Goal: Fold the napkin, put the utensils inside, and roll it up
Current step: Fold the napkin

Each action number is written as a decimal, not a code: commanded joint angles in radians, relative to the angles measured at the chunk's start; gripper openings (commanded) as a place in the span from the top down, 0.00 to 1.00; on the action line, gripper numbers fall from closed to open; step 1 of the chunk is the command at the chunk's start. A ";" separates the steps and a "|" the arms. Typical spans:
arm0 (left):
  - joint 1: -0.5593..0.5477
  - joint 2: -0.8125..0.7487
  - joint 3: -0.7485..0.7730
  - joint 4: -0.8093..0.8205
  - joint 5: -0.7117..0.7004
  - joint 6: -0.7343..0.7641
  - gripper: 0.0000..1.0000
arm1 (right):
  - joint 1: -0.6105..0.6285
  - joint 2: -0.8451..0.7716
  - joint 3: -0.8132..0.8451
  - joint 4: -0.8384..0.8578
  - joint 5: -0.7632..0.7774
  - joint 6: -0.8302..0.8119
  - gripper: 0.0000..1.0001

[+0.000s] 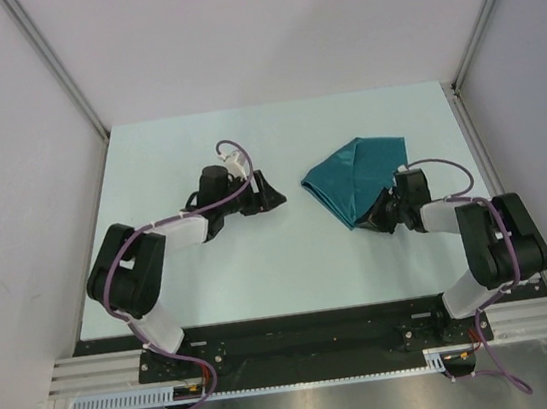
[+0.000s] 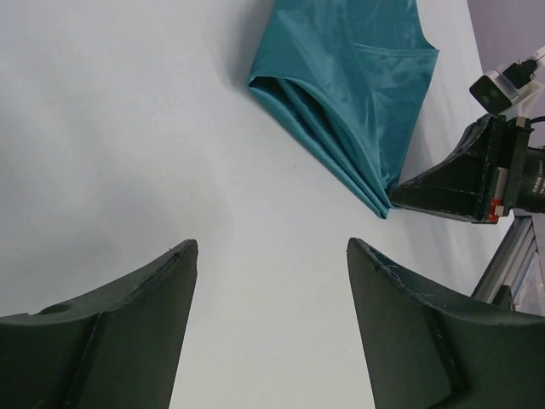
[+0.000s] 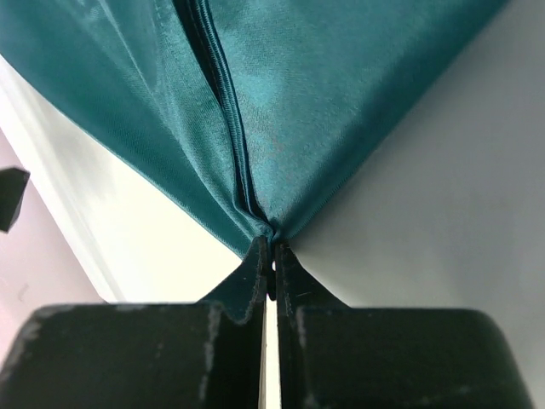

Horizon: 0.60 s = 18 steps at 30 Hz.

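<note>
Right wrist | right gripper pinching napkin corner | left gripper jaws apart

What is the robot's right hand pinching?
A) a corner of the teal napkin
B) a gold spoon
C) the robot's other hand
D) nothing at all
A: in the right wrist view the right hand is shut tight on a corner of the teal napkin, while the left hand is open and apart from the cloth.
</note>
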 commanded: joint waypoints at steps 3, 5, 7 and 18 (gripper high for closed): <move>0.009 -0.053 -0.086 0.131 0.042 -0.087 0.24 | 0.053 -0.116 -0.080 -0.191 0.011 -0.050 1.00; 0.007 -0.046 -0.119 0.182 0.066 -0.122 0.24 | 0.062 -0.166 -0.100 -0.218 0.022 -0.054 1.00; 0.003 -0.036 -0.141 0.226 0.078 -0.156 0.25 | 0.077 -0.203 -0.123 -0.264 0.039 -0.061 1.00; -0.074 0.145 -0.058 0.383 0.129 -0.297 0.24 | 0.088 -0.320 -0.203 -0.313 0.070 -0.049 1.00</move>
